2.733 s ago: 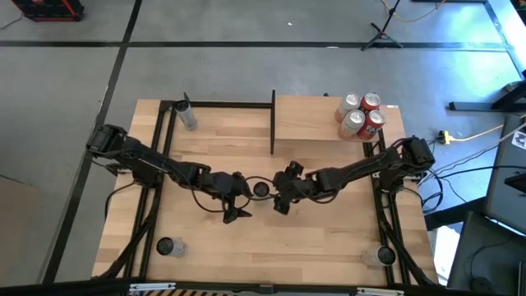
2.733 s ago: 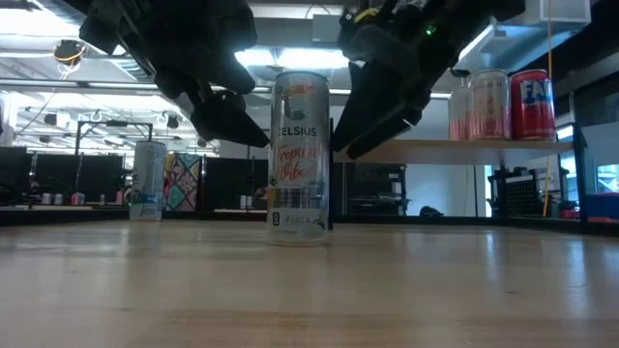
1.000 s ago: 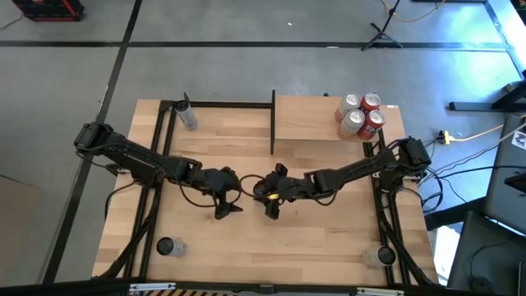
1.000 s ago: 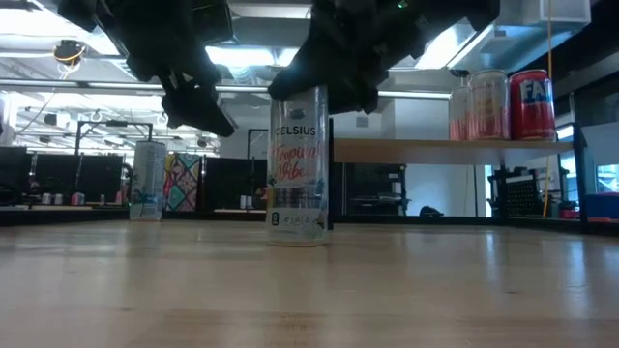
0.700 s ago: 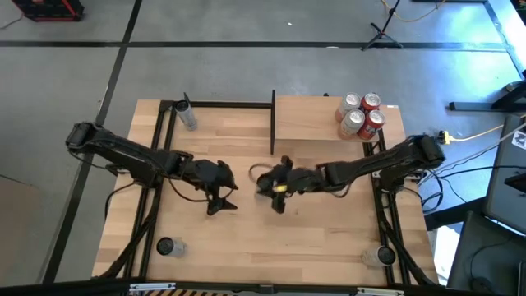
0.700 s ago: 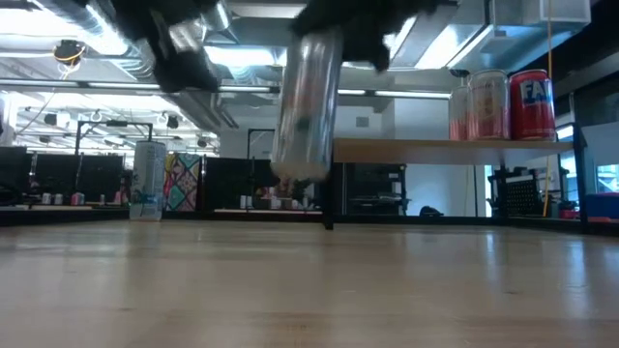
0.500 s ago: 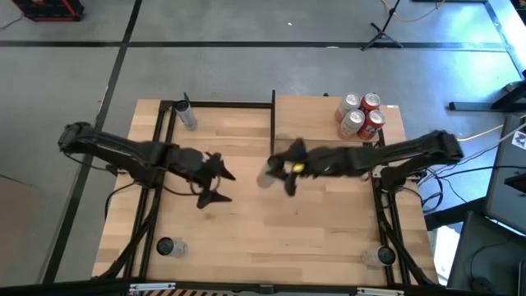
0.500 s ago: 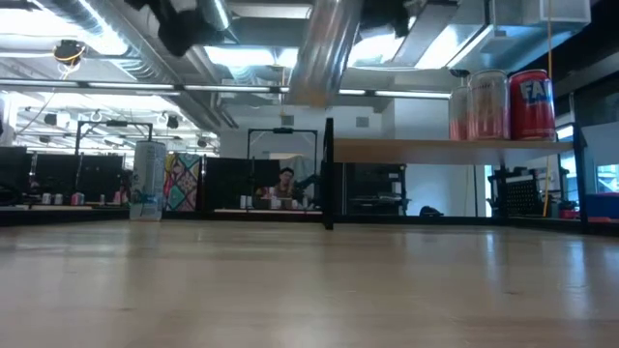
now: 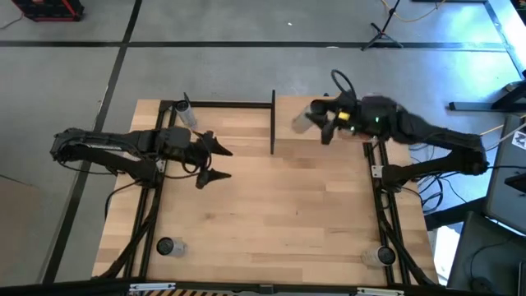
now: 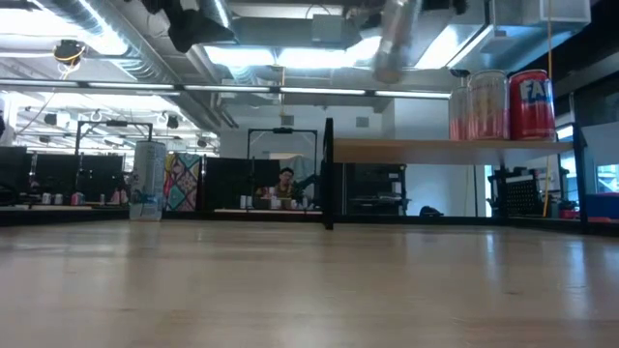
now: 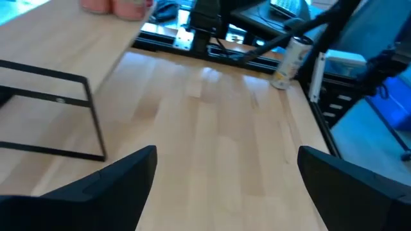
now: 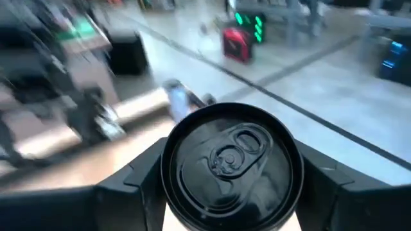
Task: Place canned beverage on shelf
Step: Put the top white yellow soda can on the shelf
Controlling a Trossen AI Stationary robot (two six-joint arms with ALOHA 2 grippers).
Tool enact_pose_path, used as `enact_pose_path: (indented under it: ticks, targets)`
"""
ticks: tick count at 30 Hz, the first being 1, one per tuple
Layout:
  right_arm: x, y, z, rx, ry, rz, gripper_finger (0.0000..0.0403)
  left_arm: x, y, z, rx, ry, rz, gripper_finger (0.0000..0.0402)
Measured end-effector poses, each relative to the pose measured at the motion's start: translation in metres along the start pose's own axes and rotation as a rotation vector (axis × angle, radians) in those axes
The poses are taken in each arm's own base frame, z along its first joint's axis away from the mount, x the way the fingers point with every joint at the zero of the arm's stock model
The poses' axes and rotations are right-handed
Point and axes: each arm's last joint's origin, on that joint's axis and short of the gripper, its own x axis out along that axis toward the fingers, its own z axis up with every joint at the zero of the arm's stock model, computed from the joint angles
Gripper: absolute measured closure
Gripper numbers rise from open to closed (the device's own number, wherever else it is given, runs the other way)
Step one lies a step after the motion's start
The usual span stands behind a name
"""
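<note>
The canned beverage, a slim silver can with a black lid, hangs in the air over the left part of the shelf. My right gripper is shut on it. In the low view the can shows high above the shelf board, tilted. My left gripper is raised over the table's left half with its fingers wide open and nothing between them. My right gripper pinches the can between its two fingers, one on each side wall just below the lid's rim. The fingers come from the table's right, nearly level. The can is lifted clear of table and shelf and hangs tilted, its lower end free.
Red and pink cans stand on the shelf's right end; in the high view my right arm covers them. Single cans stand at the far left, near left and near right. A black post edges the shelf's left side.
My right gripper has lifted the can off the table's middle and carried it up and toward the far right, over the shelf; the can has tipped from upright to tilted. My left gripper has risen and drawn back toward the left edge, staying open.
</note>
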Motion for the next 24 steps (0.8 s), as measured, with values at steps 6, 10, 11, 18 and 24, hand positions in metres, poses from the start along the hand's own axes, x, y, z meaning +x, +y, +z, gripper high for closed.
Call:
enact_pose_path:
  ticks: [6, 10, 11, 18, 24]
  targets:
    - [-0.007, -0.034, 0.016, -0.098, 0.195, -0.141, 0.0174, 0.000, 0.013, 0.003, -0.033, -0.020, 0.083, 0.0029]
    - [-0.002, -0.054, 0.012, -0.090, 0.257, -0.129, 0.0174, -0.001, 0.018, 0.004, -0.066, -0.026, 0.106, 0.0029]
    - [-0.001, -0.058, 0.010, -0.090, 0.266, -0.126, 0.0174, -0.001, 0.019, 0.004, -0.068, -0.027, 0.110, 0.0029]
    - [0.010, -0.081, -0.007, -0.064, 0.315, -0.131, 0.0174, -0.001, 0.023, 0.005, -0.076, -0.031, 0.127, 0.0029]
    - [0.019, -0.098, -0.021, -0.054, 0.344, -0.146, 0.0174, -0.002, 0.023, 0.005, -0.077, -0.031, 0.129, 0.0029]
